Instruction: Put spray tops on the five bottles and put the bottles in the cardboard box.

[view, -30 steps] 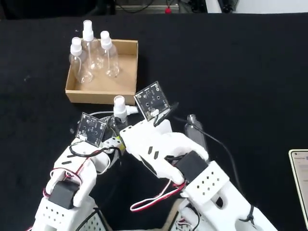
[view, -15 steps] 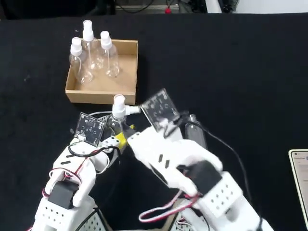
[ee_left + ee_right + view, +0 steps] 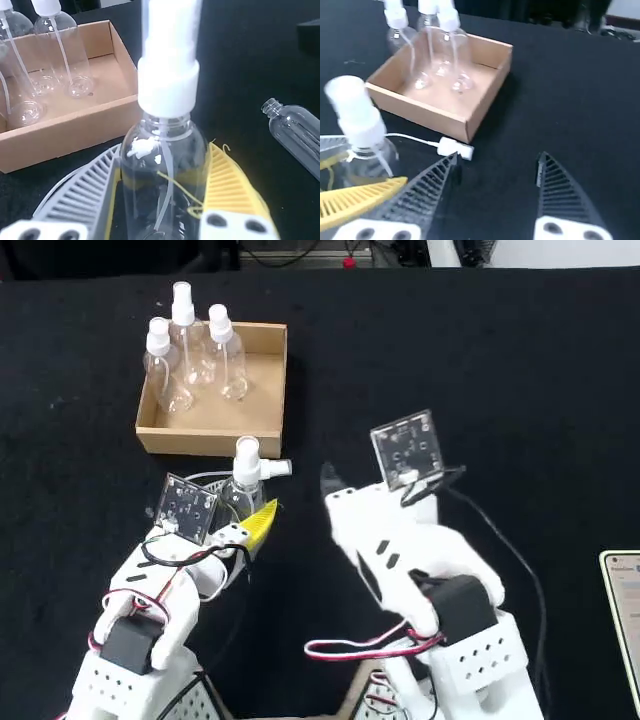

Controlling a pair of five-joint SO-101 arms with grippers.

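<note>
From above, the cardboard box sits at the far left of the black table. Three capped bottles stand crowded into its far-left corner, which leaves floor free for two more. Just nearer than the box, the left gripper clamps a fourth bottle upright. The right gripper hangs to that bottle's right, apart from it.

In the left wrist view, the grey and yellow fingers pinch the fourth bottle high on its body, but the neck stays clear. Its fitted top sits on the neck; whether it is fully tightened I cannot tell. An uncapped bottle lies on its side farther right.

In the right wrist view, the right gripper spreads wide and holds nothing. A loose spray top, tube attached, lies on the table just beyond it, near the box's near-right corner. It looks handy for the last bottle.
</note>
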